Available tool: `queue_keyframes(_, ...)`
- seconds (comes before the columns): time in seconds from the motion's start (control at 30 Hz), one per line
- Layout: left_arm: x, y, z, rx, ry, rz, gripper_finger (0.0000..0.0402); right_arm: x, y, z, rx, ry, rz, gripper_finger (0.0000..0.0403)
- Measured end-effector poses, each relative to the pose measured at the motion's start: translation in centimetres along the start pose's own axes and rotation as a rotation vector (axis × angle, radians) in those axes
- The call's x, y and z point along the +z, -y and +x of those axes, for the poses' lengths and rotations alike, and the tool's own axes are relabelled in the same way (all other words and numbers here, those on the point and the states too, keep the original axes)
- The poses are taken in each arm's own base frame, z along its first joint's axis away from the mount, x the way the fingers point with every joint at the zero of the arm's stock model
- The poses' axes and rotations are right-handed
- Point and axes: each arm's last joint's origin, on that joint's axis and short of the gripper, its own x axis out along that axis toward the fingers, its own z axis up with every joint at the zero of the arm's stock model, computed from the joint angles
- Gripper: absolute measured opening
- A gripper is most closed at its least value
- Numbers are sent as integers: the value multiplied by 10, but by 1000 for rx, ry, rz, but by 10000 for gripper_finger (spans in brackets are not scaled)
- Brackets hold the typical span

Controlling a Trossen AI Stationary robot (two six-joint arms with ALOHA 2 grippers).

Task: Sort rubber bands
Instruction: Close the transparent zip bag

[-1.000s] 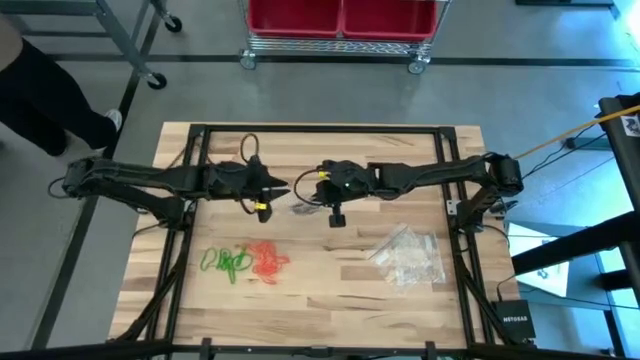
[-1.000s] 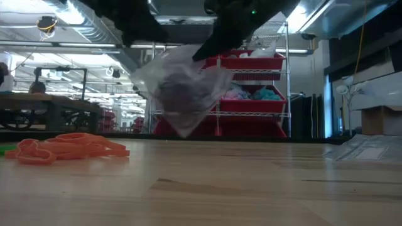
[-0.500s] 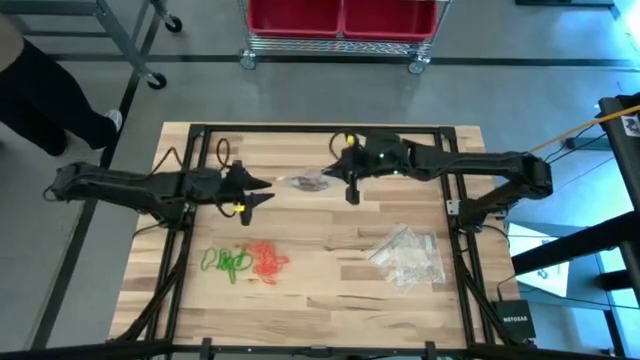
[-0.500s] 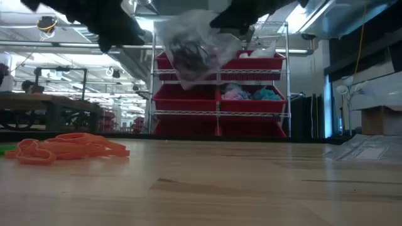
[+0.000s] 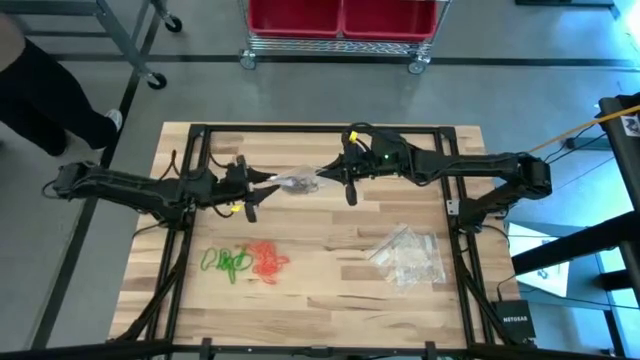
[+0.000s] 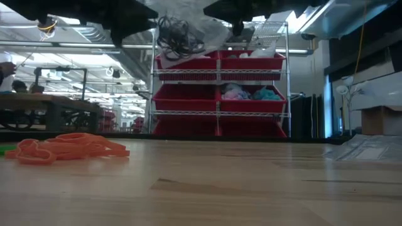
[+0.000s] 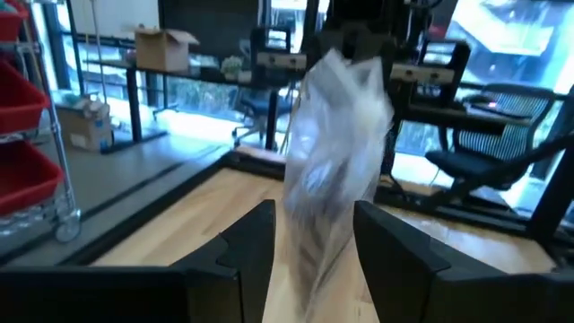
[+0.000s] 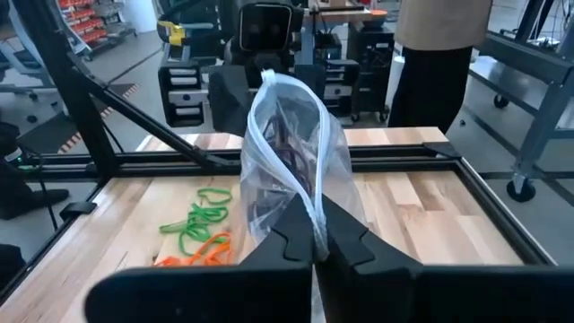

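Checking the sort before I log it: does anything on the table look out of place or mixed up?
Yes. The green rubber bands and orange-red rubber bands lie touching, overlapping where they meet, not as separate piles. The black rubber bands hang in a clear bag off the table, pinched by the right gripper.

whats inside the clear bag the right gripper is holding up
The clear bag, pinched in the right gripper above the table, holds a dark tangle of black rubber bands. The crinkled plastic hides how many.

Bright, even overhead light — left wrist view blurred, windows glaring.
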Motion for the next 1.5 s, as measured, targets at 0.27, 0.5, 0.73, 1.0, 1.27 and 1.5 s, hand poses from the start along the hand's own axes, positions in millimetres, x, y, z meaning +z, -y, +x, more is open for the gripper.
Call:
queue_keyframes(0.27,4,0,0,-5,41,-5,139,0,0,0,0,4,12,0)
queue_keyframes(0.5,6,0,0,-6,63,25,37,-6,2,7,0,-15,28,0)
queue_keyframes(0.73,3,1,0,-30,28,43,1,-7,3,11,-1,-4,41,0)
queue_keyframes(1.0,-15,-2,-2,-6,-155,43,0,5,7,-3,-188,-284,-26,27)
queue_keyframes(1.27,-14,-1,3,-5,-294,55,0,32,1,2,-106,-281,-100,102)
queue_keyframes(1.5,7,10,31,-37,-397,113,0,27,-11,54,-18,-309,-133,110)
